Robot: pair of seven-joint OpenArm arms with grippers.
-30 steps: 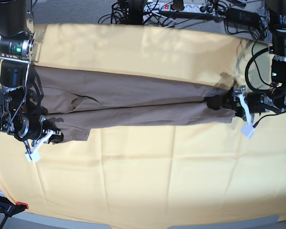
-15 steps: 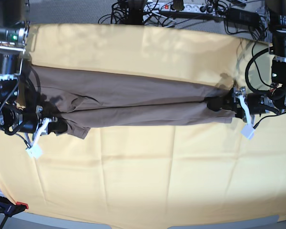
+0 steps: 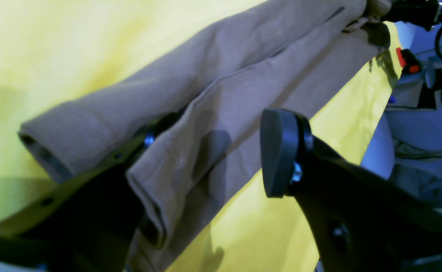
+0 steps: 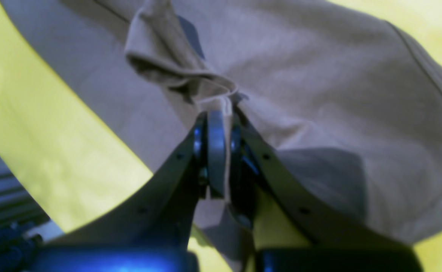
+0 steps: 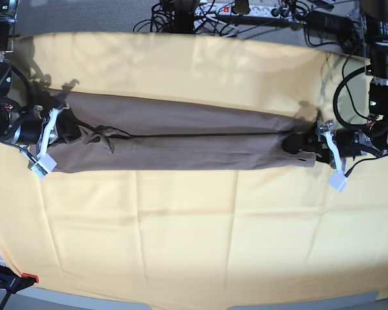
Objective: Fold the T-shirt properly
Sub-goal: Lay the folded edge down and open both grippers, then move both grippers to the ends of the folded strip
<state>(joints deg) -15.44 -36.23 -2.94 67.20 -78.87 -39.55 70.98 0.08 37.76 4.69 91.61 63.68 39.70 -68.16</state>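
The taupe-brown T-shirt (image 5: 181,139) lies as a long narrow folded band across the pale-yellow cloth (image 5: 194,226). My right gripper (image 5: 68,132) is at the band's left end in the base view. In the right wrist view this gripper (image 4: 217,121) is shut on a bunched fold of the T-shirt (image 4: 319,75). My left gripper (image 5: 297,143) is at the band's right end. In the left wrist view it (image 3: 215,143) is open: one finger is tucked in the T-shirt (image 3: 243,56) folds, and the other pad (image 3: 281,151) stands apart from the fabric.
The yellow cloth covers the whole table. Cables and a power strip (image 5: 246,10) lie beyond the far edge. A black and orange clamp (image 5: 13,281) sits at the front left corner. Wide bare cloth lies in front of the shirt.
My right gripper has moved toward the far edge with the shirt's near-left part, drawing it up onto the band, which is now narrower and straighter. The left arm has barely moved.
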